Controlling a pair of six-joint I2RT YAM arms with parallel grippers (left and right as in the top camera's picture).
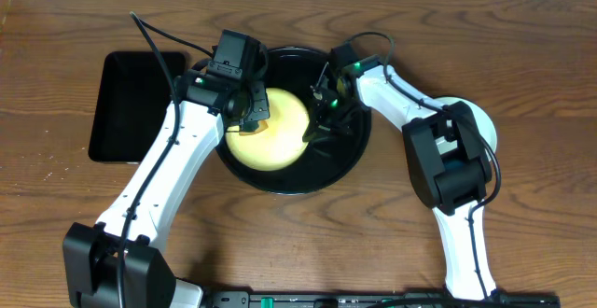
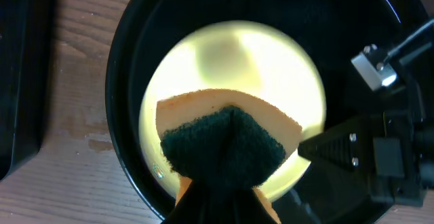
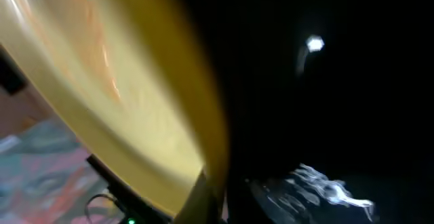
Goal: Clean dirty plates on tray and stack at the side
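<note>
From overhead, your left gripper hangs over the left half of the yellow plate, which lies in the round black tray at the middle of the table. Your right gripper is clenched at that plate's right rim. A rectangular black tray sits just left of the round one, and a pale plate lies on the wood to the right, partly under your right arm. In the left wrist view, your left gripper is clamped on a sponge, orange with a dark green scrub face. The sponge is held in the air over the near half of the yellow plate, and your right gripper's dark fingers reach in at the plate's right edge. The right wrist view is blurred and very close. The yellow plate, with faint orange smears, fills the left of the frame against the glossy black of the tray. Its rim runs down to the bottom centre, but you cannot tell from here whether the closed jaws pinch it.
</note>
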